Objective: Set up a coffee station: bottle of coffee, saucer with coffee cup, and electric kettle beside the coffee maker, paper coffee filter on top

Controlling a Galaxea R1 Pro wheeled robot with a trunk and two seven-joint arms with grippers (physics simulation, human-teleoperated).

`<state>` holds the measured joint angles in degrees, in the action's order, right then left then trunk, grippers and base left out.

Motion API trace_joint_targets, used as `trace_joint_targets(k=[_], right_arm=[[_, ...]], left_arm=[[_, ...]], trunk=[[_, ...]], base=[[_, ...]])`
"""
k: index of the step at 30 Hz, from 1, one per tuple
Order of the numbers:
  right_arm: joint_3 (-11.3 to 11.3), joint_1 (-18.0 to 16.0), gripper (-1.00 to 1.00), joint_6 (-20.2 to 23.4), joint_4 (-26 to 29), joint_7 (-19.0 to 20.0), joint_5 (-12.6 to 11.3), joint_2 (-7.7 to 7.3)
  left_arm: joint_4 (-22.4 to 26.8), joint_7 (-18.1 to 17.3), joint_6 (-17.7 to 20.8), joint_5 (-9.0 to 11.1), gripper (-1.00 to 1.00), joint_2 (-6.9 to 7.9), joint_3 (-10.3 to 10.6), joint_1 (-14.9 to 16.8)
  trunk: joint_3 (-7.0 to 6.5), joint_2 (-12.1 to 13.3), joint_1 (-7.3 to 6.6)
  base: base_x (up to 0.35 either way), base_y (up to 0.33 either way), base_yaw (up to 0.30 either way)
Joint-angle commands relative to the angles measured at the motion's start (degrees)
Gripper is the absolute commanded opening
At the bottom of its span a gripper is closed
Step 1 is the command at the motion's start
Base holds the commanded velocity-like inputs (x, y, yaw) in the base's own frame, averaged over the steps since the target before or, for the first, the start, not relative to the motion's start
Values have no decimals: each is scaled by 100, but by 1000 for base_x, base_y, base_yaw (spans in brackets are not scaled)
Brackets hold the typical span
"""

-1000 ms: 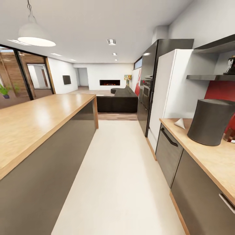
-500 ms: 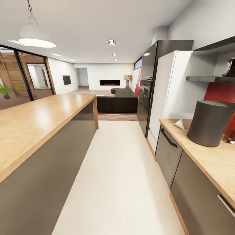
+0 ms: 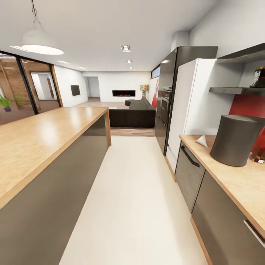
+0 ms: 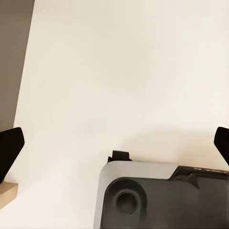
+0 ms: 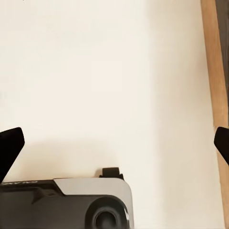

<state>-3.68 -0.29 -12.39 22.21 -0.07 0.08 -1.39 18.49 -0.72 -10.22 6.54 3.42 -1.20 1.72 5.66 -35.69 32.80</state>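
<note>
Pale cream floor (image 3: 140, 198) runs as a long aisle down the middle of the head view, flanked by two wood-topped runs, so the robot looks to be in transit along the kitchen rather than working at anything. Island counter (image 3: 40, 136) on the one side is bare wood over dark fronts. Opposite, the kitchen counter (image 3: 235, 180) carries the task's goods, likely because this is the station site: a dark tapered cylinder, probably the coffee maker (image 3: 235, 140), stands upright close to the counter's front edge. Just beside it toward the fridge (image 3: 191, 103) lies a small white cone, possibly the paper coffee filter (image 3: 202, 140), apart from the maker and not yet on top. Wall shelf (image 3: 235, 89) above holds a dark object at the frame edge, perhaps the bottle of coffee (image 3: 260, 76); too cropped to be sure. Saucer, cup and kettle cannot be picked out; a small reddish item sits behind the maker, unidentified. Both arms hang low over the floor beside the robot's grey base (image 4: 162, 195), a carrying posture that suits driving. Left tool (image 4: 114, 143): fingertips at opposite frame edges, spread wide, nothing between them. Right tool (image 5: 114, 143): likewise spread, holding nothing, with the counter's wood edge strip (image 5: 212, 86) alongside
</note>
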Motion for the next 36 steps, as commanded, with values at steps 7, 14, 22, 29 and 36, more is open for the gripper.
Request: trace_joint_targets(k=[7, 14, 22, 29, 36], right_arm=[[-35, -5, 100, -16, 115, -9, -9, -9], [-37, -6, 100, -15, 154, 7, -8, -11], [-37, -6, 100, -25, 160, -10, -1, -11], [-37, -6, 100, -26, 160, -11, 1, -11], [-37, -6, 100, -26, 159, -7, 2, -11]], left_arm=[[-3, -8, -16, 58, 100, 4, 6, 7], [-3, -8, -15, 58, 100, 1, 6, 8], [-3, -8, -15, 58, 100, 0, 6, 7], [-3, -8, -15, 58, 100, 0, 6, 5], [-3, -8, -15, 58, 100, 0, 6, 5]], trunk=[[-117, 274, -153], [-242, 555, -306], [-386, 876, -482], [-512, 1157, -636], [-566, 1277, -702]], base=[[0, 0, 0], [0, 0, -159], [0, 0, -52], [0, 0, -1], [0, 0, 0]])
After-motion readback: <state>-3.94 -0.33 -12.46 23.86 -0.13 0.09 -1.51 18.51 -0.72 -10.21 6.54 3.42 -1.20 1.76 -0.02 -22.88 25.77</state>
